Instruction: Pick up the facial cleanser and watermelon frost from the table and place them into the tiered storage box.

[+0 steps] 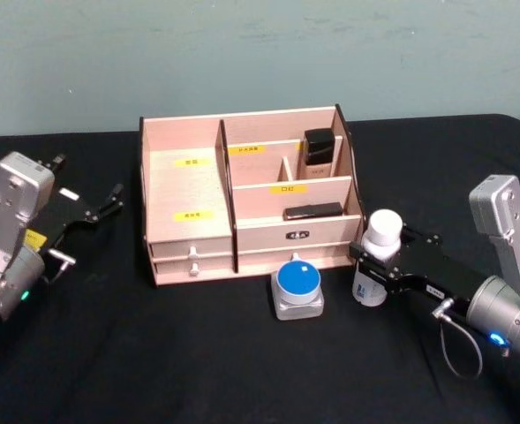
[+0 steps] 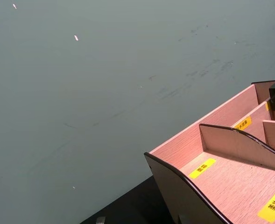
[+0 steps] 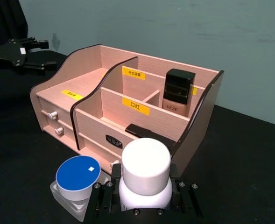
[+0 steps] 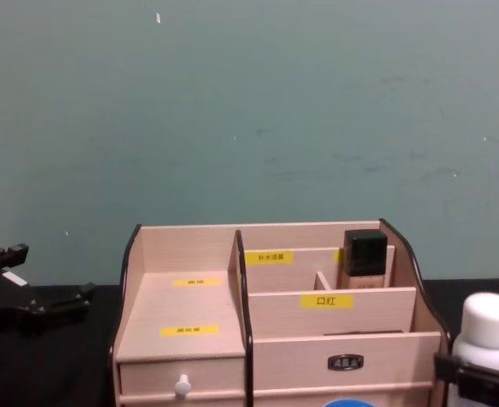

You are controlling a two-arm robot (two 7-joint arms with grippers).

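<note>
Right pincer grips facial cleanser (white cap); left pincer idle beside box.

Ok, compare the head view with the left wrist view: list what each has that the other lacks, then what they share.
The head view adds the open left gripper, the right gripper shut on the white-capped bottle, and the blue-lidded jar before the tiered storage box and its white-knobbed drawers. The left wrist view adds a close look along the box's dark-edged left side. Shared: the box, its yellow labels, the dark-capped bottle in a back compartment, the teal wall.
</note>
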